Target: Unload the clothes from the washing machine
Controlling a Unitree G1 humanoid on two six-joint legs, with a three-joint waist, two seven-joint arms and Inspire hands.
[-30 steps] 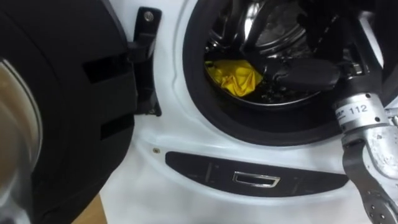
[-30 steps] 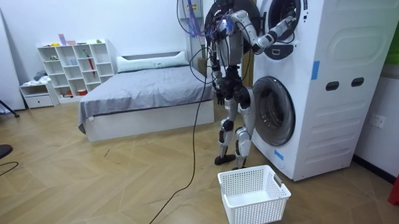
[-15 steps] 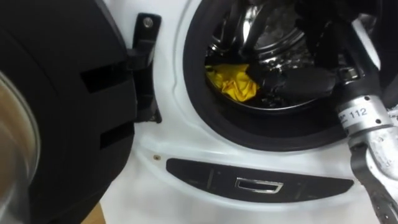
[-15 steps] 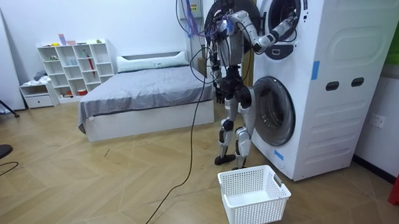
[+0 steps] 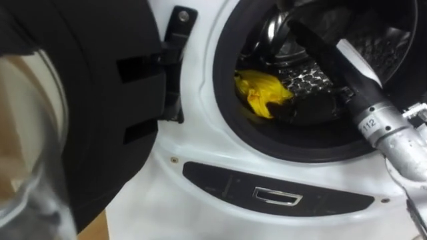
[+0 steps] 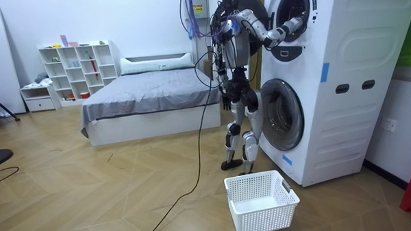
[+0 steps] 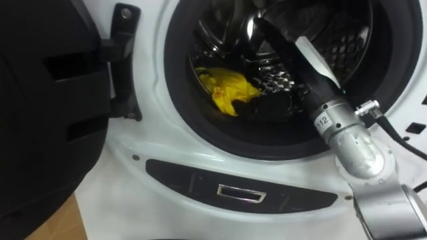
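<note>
A yellow cloth (image 5: pixel 261 92) (image 7: pixel 223 87) lies bunched at the lower left of the upper washing machine's drum (image 5: pixel 303 80), just behind the dark door seal. My right hand (image 5: pixel 333 63) (image 7: pixel 297 60) reaches into that drum from the lower right, its dark back turned up. It passes just right of and above the cloth, and its far end is lost in the dark drum. In the room view I stand upright in front of the stacked machines (image 6: pixel 314 77) with my right arm (image 6: pixel 278 34) raised into the upper opening.
The upper machine's black door (image 5: pixel 80 100) hangs open on the left on its hinge (image 5: pixel 175 60). A dark panel with a chrome handle (image 5: pixel 277 197) runs below the opening. A white laundry basket (image 6: pixel 261 201) stands on the floor by my feet, with a bed (image 6: pixel 150 97) behind me.
My right hand has pushed deeper into the drum, moving down and inward past the yellow cloth. The cloth stays in the same spot. The eye view has shifted a little.
</note>
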